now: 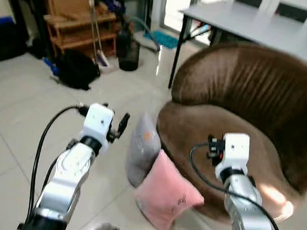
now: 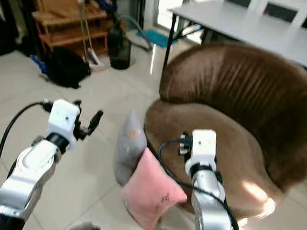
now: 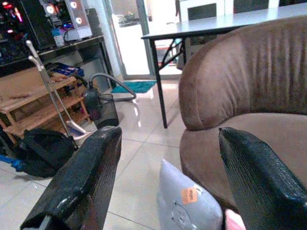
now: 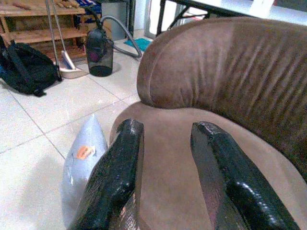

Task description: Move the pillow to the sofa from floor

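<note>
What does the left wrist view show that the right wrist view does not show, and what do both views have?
Left wrist view alone: lit computer cases and the left gripper's open fingers. Right wrist view alone: the right gripper, open above the sofa seat. Both: brown sofa, grey pillow, vacuum cleaner, black backpack.

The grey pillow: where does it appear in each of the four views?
Left eye view: grey pillow low centre, standing against the brown sofa.
Right eye view: left of centre, behind the pink pillow.
Left wrist view: bottom centre.
Right wrist view: lower left.
Shared landmark: the sofa.
</note>
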Controlling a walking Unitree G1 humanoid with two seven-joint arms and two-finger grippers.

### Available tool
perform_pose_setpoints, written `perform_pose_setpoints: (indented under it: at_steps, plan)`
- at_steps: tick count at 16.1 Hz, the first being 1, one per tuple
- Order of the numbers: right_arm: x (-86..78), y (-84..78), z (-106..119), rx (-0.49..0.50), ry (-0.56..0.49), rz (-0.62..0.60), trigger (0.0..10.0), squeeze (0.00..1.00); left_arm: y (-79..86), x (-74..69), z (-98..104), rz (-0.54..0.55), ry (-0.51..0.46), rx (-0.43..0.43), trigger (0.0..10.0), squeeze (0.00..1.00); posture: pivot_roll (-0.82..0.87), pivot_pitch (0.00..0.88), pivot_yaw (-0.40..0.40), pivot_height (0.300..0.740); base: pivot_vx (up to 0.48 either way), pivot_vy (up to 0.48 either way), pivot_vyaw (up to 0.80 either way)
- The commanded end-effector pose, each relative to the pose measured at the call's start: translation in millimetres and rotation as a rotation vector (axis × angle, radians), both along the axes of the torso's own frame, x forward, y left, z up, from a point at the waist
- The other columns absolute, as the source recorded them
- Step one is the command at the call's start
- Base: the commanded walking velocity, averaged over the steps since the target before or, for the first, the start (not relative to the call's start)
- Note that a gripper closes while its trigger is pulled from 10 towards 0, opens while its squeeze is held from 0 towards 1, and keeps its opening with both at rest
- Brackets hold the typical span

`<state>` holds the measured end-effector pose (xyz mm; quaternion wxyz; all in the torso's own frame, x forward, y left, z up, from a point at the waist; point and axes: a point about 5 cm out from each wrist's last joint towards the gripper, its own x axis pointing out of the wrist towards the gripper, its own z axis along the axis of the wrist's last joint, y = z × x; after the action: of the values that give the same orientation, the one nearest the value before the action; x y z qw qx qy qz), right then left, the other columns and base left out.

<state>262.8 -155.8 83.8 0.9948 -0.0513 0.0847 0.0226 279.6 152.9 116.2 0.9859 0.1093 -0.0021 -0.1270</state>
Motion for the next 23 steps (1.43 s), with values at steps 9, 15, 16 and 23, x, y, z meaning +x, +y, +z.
perform_pose_setpoints:
  at_steps: [9, 15, 16, 23]
  plan:
    - [0.5, -0.8, 1.1, -0.021, 0.0, 0.02, 10.0, 0.0, 2.9, 0.0, 1.8, 0.034, -0.017, -0.012, 10.0, 0.0, -0.06, 0.022, -0.01, 0.607, 0.0, 0.0, 0.0]
    - [0.0, -2.4, 0.0, -0.047, 0.014, 0.012, 10.0, 0.0, 3.4, -1.6, -0.8, 0.037, 0.001, -0.024, 10.0, 0.0, -0.06, 0.033, -0.015, 0.607, 0.0, 0.0, 0.0]
    - [-0.3, -1.8, -0.1, -0.045, 0.015, 0.013, 10.0, 0.0, 3.3, -1.8, -1.0, 0.037, 0.004, -0.027, 10.0, 0.0, -0.06, 0.034, -0.015, 0.607, 0.251, 0.0, 0.0]
    - [-0.4, -1.0, -0.3, -0.043, 0.021, 0.011, 10.0, 0.0, 3.7, -1.3, -1.8, 0.036, 0.01, -0.035, 10.0, 0.0, -0.06, 0.035, -0.018, 0.607, 0.261, 0.0, -0.47]
